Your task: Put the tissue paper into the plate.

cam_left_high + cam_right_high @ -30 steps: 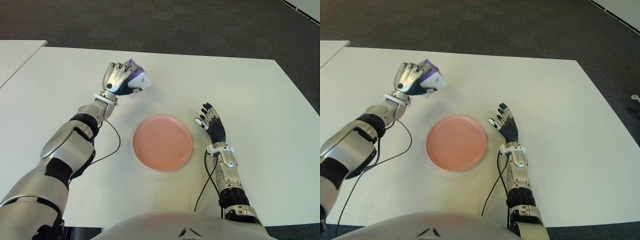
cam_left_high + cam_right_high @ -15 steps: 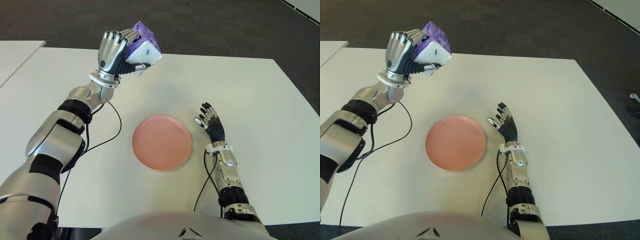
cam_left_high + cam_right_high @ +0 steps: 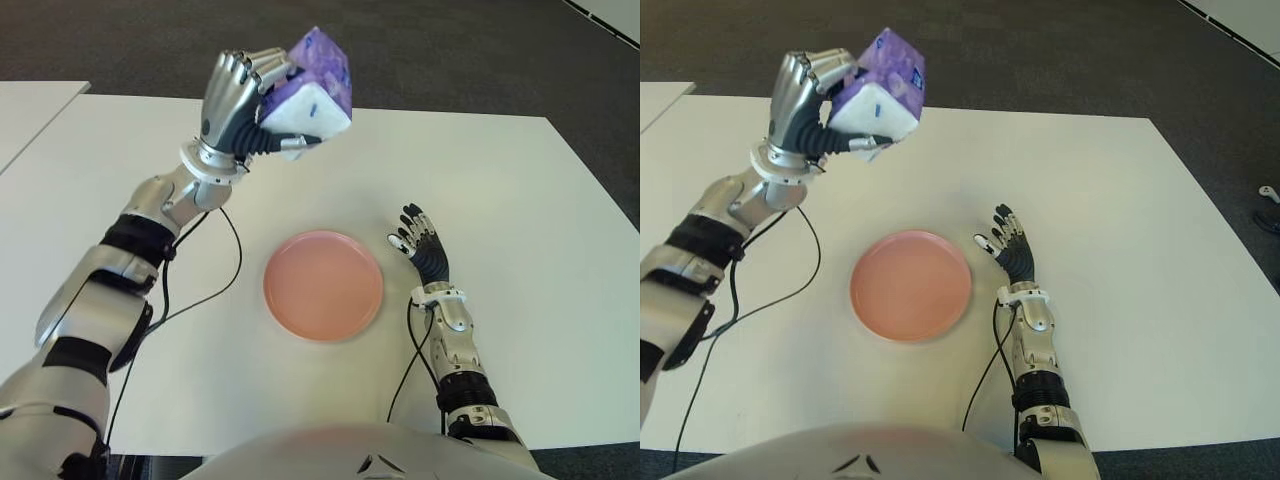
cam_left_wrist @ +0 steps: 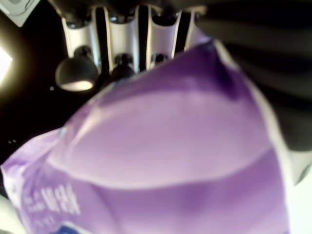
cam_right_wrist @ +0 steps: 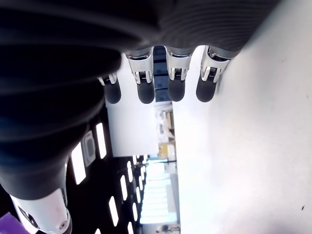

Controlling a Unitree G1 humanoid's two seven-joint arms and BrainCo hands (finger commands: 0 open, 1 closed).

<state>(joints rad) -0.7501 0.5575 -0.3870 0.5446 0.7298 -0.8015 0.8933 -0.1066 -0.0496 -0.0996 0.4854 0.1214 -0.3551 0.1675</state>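
Note:
My left hand (image 3: 262, 95) is raised high above the far left part of the white table (image 3: 500, 190), its fingers shut on a purple and white pack of tissue paper (image 3: 312, 90). The pack fills the left wrist view (image 4: 175, 146), with the fingers (image 4: 122, 44) curled over it. A round pink plate (image 3: 323, 285) lies on the table nearer to me, below and to the right of the held pack. My right hand (image 3: 420, 240) shows just right of the plate, fingers spread and holding nothing.
A black cable (image 3: 215, 290) runs across the table left of the plate. A second white table (image 3: 30, 105) stands at the far left. Dark carpet (image 3: 450, 50) lies beyond the table's far edge.
My left hand has raised the held tissue pack higher above the table, carrying it upward and a little to the right. The right hand has stayed where it was.

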